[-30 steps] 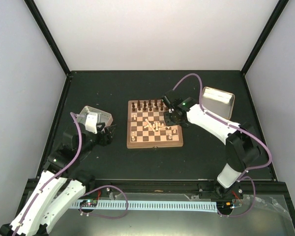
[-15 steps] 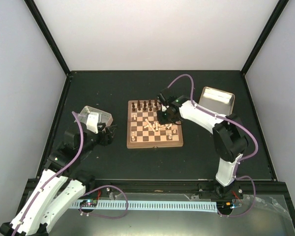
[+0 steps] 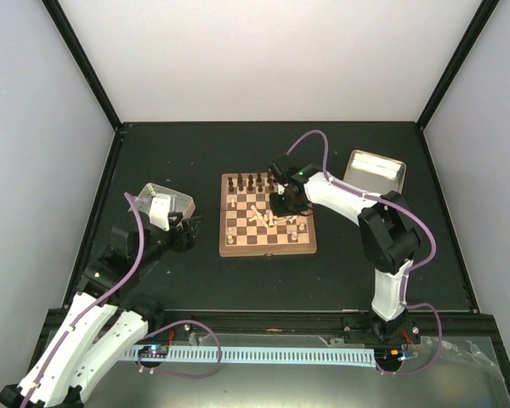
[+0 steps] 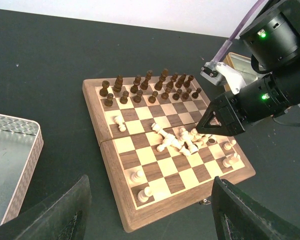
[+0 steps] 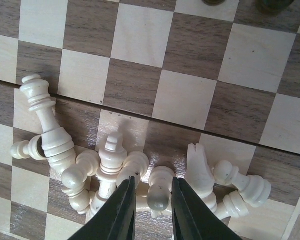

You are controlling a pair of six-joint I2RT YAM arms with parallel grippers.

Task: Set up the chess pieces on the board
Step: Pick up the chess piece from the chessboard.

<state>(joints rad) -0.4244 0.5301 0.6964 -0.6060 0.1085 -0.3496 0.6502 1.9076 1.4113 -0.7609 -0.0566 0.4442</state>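
Tabletop point(image 3: 357, 272) takes the eye first: a dark, matte surface boxed in by pale walls point(image 3: 255, 59). Two white arms rise from its near edge. The right arm point(image 3: 357, 204) reaches far across and bends down over the board, while the left arm point(image 3: 76, 331) ends well to the left of it. The board point(image 3: 268, 249), a small wooden square of brown and tan checks with a brown rim, lies about mid-tabletop. A shallow metal tray point(image 3: 180, 201) sits just behind the left arm's wrist. A second tray point(image 3: 378, 170) lies beyond the board's far right corner, apart from it.

The left tool point(image 4: 150, 215) faces the board from the side, its fingers spread wide with nothing between them. The right tool point(image 5: 153, 186) hangs low over the right-hand middle of the board. Its two dark fingers stand close on either side of one piece, and I cannot tell whether they are actually nipping it.

Dark pieces point(image 4: 150, 87) stand in two rows along the board's far edge. The pale chess pieces point(image 4: 182, 140) mostly lie toppled in a heap by the centre fold, toward the right side. A few stand apart on squares nearer the left and right edges. In the heap a tall crowned piece point(image 5: 45, 120) lies on its side, with a knight point(image 5: 199, 170) further right. The pawn point(image 5: 159, 197) lies between the right tool's fingers.
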